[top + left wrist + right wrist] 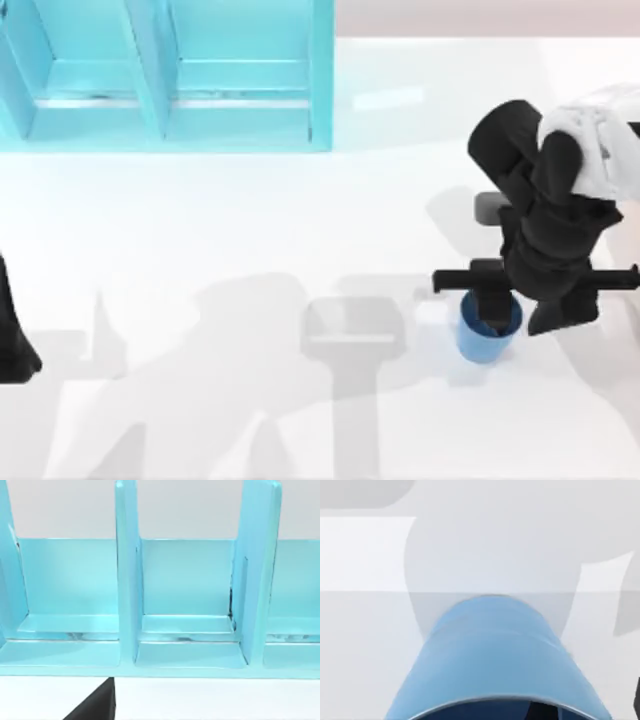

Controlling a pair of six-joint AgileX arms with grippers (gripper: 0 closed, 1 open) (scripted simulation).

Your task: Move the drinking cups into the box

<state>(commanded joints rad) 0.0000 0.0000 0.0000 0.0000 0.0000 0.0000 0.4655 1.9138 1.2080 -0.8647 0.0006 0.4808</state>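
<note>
A white bench (200, 250) is seen from above. A pale blue box (170, 75) with upright dividers sits at the far left. At the right, toward the near side, a blue cup (488, 335) stands upright on the bench, well apart from the box.

The right end effector (490, 305) hangs directly over the cup, with one finger seeming to dip inside its rim (the arm hides the rest). The right wrist view looks down the cup's outer wall (495, 665), with a dark finger tip just inside the mouth. Whether the fingers have clenched on the rim cannot be told.

The left arm (12, 335) is parked at the left edge of the bench, its camera facing the box's compartments (187, 630).

The step in hand appears to be grasping the blue cup. Next would come a firm pinch on the rim, a lift, then a long carry left and far to a compartment.
</note>
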